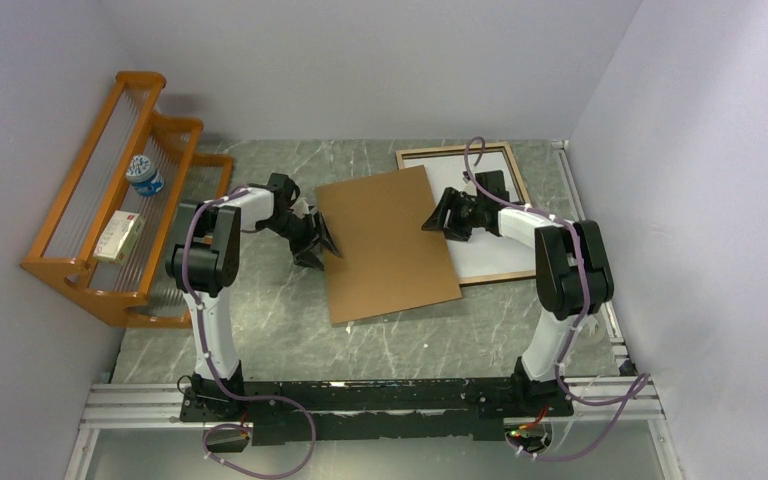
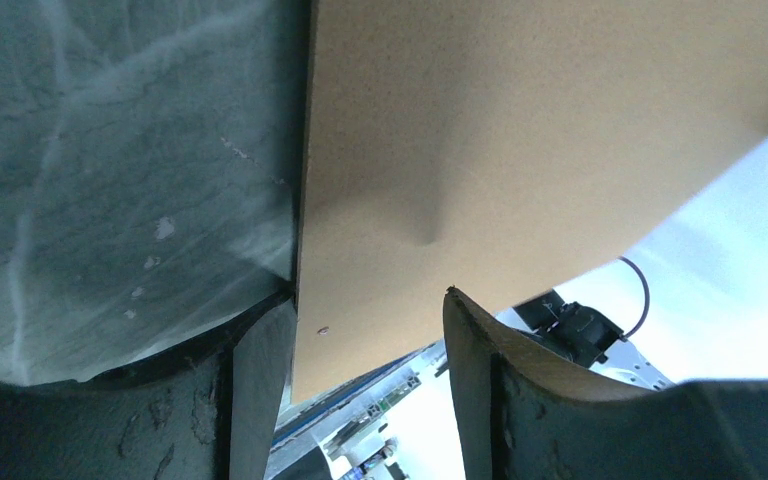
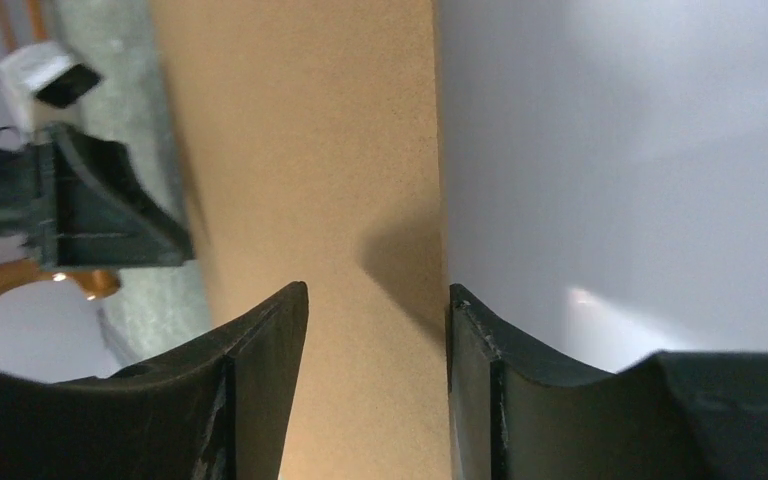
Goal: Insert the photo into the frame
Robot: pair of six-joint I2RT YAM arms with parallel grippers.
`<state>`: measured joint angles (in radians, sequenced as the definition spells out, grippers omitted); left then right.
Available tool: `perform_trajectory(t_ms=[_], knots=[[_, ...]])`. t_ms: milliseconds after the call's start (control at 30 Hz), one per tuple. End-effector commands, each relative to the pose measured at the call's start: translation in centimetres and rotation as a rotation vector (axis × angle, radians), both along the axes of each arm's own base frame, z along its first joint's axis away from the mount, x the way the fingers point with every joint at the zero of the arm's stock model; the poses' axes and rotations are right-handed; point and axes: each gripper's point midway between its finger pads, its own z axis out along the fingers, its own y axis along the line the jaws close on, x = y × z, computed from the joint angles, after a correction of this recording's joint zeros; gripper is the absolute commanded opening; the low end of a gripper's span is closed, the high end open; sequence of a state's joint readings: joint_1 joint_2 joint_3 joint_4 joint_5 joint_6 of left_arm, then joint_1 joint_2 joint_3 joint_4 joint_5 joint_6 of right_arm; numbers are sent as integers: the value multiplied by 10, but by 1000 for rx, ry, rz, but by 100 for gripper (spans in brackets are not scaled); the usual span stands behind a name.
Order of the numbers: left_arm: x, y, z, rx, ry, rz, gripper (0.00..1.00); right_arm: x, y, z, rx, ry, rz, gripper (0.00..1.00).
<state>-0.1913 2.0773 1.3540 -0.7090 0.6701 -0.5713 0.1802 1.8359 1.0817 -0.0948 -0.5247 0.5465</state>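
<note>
Looking down from above, you see the frame (image 1: 455, 149) lying flat at the far right of the table (image 1: 260, 335), brown wooden side up. The photo (image 1: 488, 257) rests inside it with its plain white back showing. A brown board (image 1: 385, 240) lies skewed across the middle of the table, and its right part covers the left side of the frame and photo.

Your left gripper (image 1: 322, 243) sits at the board's left edge. Its wrist camera shows the fingers (image 2: 260, 390) spread well apart with a corner of the board in the gap and nothing clamped.

Your right gripper (image 1: 438, 215) sits at the board's right edge, over the photo. Its fingers (image 3: 260, 370) are also parted and straddle the line where the brown board meets the white sheet, without pinching either.

An orange rack (image 1: 100, 200) stands at the far left, right beside the left arm.
</note>
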Motion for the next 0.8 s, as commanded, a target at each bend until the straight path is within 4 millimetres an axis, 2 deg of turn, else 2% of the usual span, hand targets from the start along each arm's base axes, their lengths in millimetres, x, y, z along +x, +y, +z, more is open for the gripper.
perform_trajectory(t_ms=[0, 67, 167, 333, 433, 600, 767], knots=[[12, 9, -47, 145, -81, -58, 63, -34, 57, 89, 292, -86, 234, 53], [14, 8, -45, 142, -90, -60, 63, -40, 60, 98, 323, -84, 251, 50], [21, 5, -37, 126, -117, -58, 63, -43, 61, 99, 316, -67, 253, 45], [30, 0, -22, 101, -168, -56, 63, -43, 62, 93, 244, -31, 227, 14], [35, 3, -12, 114, -203, -52, 64, -38, 60, 105, 212, -75, 192, 0], [46, 18, 11, 191, -274, -36, 67, -30, 52, 138, 127, -182, 134, 0], [66, 43, 58, 297, -391, -7, 75, -31, 50, 174, 44, -295, 112, 0]])
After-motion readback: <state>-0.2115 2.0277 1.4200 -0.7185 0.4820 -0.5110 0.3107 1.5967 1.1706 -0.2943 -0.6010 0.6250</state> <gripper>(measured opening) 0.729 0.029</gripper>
